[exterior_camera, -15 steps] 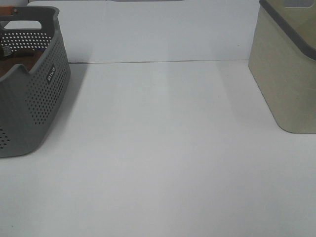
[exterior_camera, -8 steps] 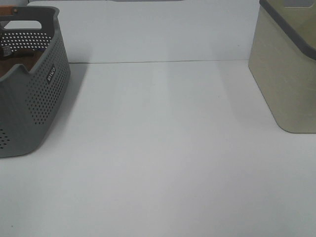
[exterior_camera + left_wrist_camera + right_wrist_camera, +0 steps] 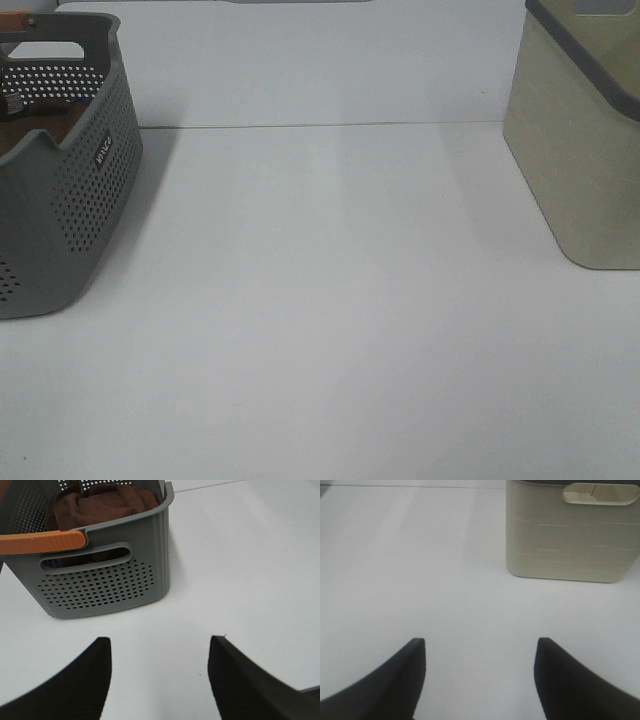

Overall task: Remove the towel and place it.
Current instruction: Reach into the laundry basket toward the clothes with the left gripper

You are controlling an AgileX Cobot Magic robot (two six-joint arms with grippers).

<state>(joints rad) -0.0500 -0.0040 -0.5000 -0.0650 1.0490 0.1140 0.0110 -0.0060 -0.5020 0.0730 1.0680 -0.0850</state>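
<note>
Grey perforated plastic basket sits at the left edge of the white table, partly out of frame in the high view. It has an orange handle along the top of one end, a cut-out grip slot just under it, and a small white logo tag on the side wall.

Contents: the towel, dark reddish-brown, is bunched up inside the basket, with its folds reaching about rim height. The high view shows only a brown sliver of it over the dipped rim. Something dark shows through the grip slot; can't tell what it is.

Beige bin with a dark grey rim stands at the right edge of the table, well apart from the basket. It has solid walls with a faint embossed block pattern and an oval handle hole near the top. Its floor is not visible from any camera, so contents are unknown.

Left gripper: jaws spread wide with nothing between them, above bare table near the handle end of the basket, not touching it.

Right gripper: jaws also wide apart and empty, over bare table, with the beige bin ahead and off to one side.
</note>
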